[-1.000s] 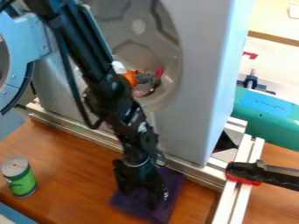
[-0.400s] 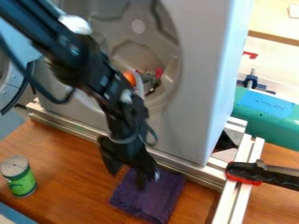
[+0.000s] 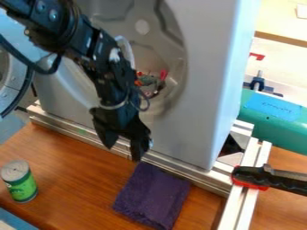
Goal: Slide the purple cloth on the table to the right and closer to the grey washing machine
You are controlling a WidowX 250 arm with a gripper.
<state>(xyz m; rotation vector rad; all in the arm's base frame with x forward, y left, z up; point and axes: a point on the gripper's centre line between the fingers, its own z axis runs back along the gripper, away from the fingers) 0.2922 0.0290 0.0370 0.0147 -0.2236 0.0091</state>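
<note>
The purple cloth (image 3: 153,195) lies flat on the brown wooden tabletop (image 3: 78,179), toward the near edge of the scene and a little right of the gripper (image 3: 123,154). The gripper is open, its two fingers pointing down and spread apart, with nothing between them. The right-hand finger as seen here is close to the cloth's far left corner; whether the two touch, I cannot tell. The black arm (image 3: 105,67) slants down to it from the far left.

Just beyond the cloth, a metal rail (image 3: 180,167) runs across the tabletop along the foot of a big grey housing (image 3: 207,81). In the round recess (image 3: 174,96) of that housing sit small toy-like items (image 3: 150,81) in grey, orange and pinkish red, partly behind the arm. To the left, well apart from the cloth, a green can (image 3: 23,188) with a silvery top stands upright. At the far left is a light blue, rounded part (image 3: 13,94).

On the right, a black and red clamp (image 3: 260,179) lies across another rail (image 3: 244,202). Farther off on that side are a green object (image 3: 282,130) bearing a blue strip of tape (image 3: 273,107) and a small dark blue clamp (image 3: 258,83).
</note>
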